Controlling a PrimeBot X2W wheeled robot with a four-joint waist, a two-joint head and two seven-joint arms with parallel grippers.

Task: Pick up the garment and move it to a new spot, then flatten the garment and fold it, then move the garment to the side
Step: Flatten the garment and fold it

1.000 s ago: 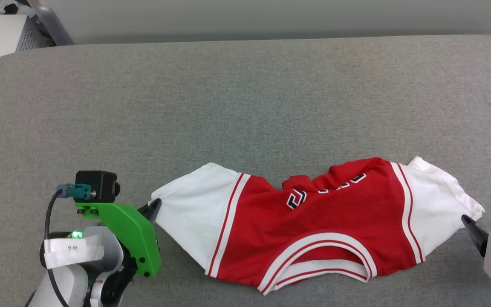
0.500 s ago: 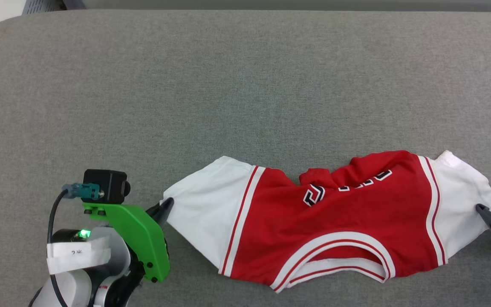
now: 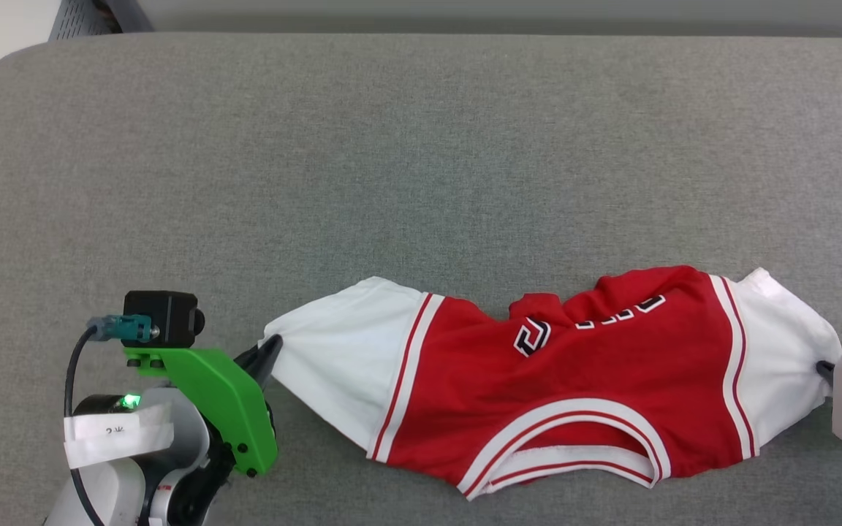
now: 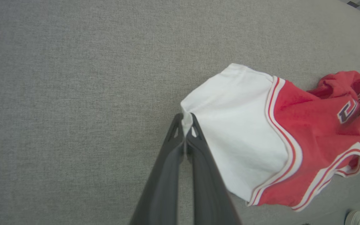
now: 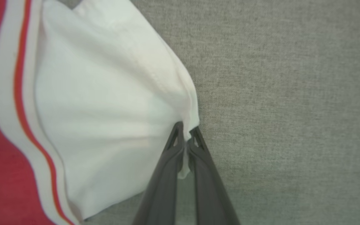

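left gripper (image 3: 272, 348) is clamped on the outer tip of the shirt's (image 3: 574, 394) left sleeve (image 3: 333, 365), and right gripper (image 3: 823, 367) is pinched shut on the tip of the right sleeve (image 3: 779, 358). in each wrist view a nip of white cloth sits between the closed fingers. the two holds are at the far ends, likely so the arms can lift the shirt and carry it stretched, which should also pull out the bunched red body. the shirt lies on the grey table (image 3: 421, 183) in the lower half of the head view, from left of centre to the right edge. its long axis runs left to right, sleeve to sleeve. the collar (image 3: 560, 446) points to the bottom edge, front up, with the lettering (image 3: 538, 334) beside a rumpled fold along the upper edge.
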